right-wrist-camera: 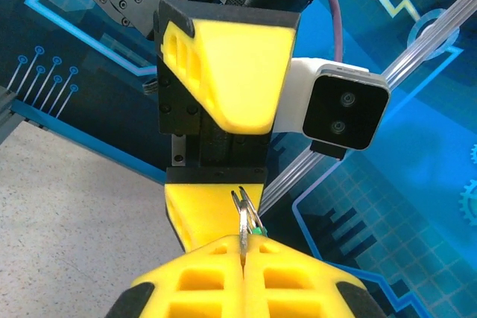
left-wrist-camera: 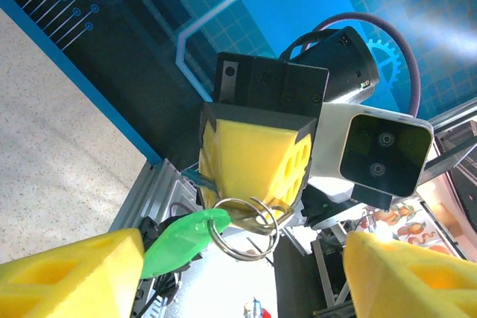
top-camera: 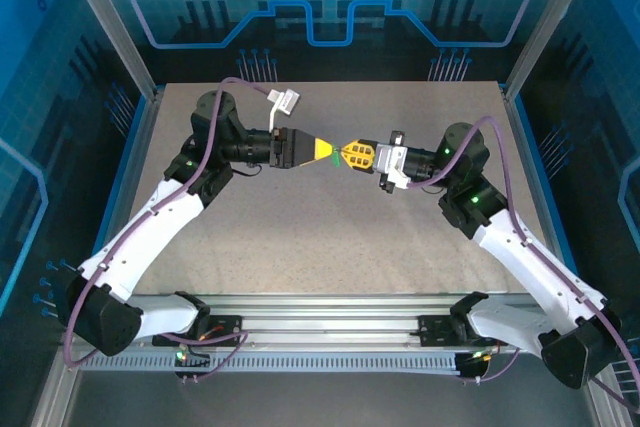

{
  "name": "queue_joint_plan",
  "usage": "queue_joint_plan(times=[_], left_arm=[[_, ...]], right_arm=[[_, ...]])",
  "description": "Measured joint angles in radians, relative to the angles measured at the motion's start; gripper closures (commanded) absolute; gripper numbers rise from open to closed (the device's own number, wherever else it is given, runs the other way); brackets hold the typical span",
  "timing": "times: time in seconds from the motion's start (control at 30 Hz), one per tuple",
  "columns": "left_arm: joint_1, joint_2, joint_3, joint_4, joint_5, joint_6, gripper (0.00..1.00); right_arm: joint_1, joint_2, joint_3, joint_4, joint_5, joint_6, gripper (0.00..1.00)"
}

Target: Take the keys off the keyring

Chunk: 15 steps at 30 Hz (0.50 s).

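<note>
The right gripper [right-wrist-camera: 244, 255] is clamping the silver wire keyring [left-wrist-camera: 242, 230]; its small green-headed key [left-wrist-camera: 182, 240] is dangling inside the wide-open, empty left gripper [left-wrist-camera: 238, 262].

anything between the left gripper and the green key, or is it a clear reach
Nothing visible stands between them. The left gripper is open, and the green key hangs right beside one finger. The key is on the keyring, which the right gripper pinches.

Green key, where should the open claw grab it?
Probably the key by its wide green head, which sticks out sideways from the ring, clear of the right claw pinching that ring. The open left claw could come straight on and close around it.
</note>
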Motion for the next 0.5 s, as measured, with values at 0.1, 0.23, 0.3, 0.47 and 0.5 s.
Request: queue_joint_plan(times=[0.1, 0.23, 0.3, 0.47, 0.5], left_arm=[[0.000, 0.000, -0.006, 0.005, 0.000, 0.001, 0.22], [0.000, 0.000, -0.026, 0.042, 0.002, -0.025, 0.26], [-0.001, 0.001, -0.029, 0.059, 0.002, -0.041, 0.30], [-0.010, 0.005, -0.034, 0.103, 0.009, -0.077, 0.41], [-0.009, 0.006, -0.039, 0.113, 0.009, -0.089, 0.44]], right_arm=[[0.000, 0.000, 0.000, 0.000, 0.005, -0.006, 1.00], [0.005, 0.000, 0.000, 0.000, 0.008, -0.006, 1.00], [0.010, 0.001, 0.000, 0.000, 0.010, -0.007, 1.00], [0.026, 0.007, 0.000, 0.000, 0.020, -0.027, 1.00], [0.029, 0.006, 0.001, 0.000, 0.020, -0.030, 1.00]])
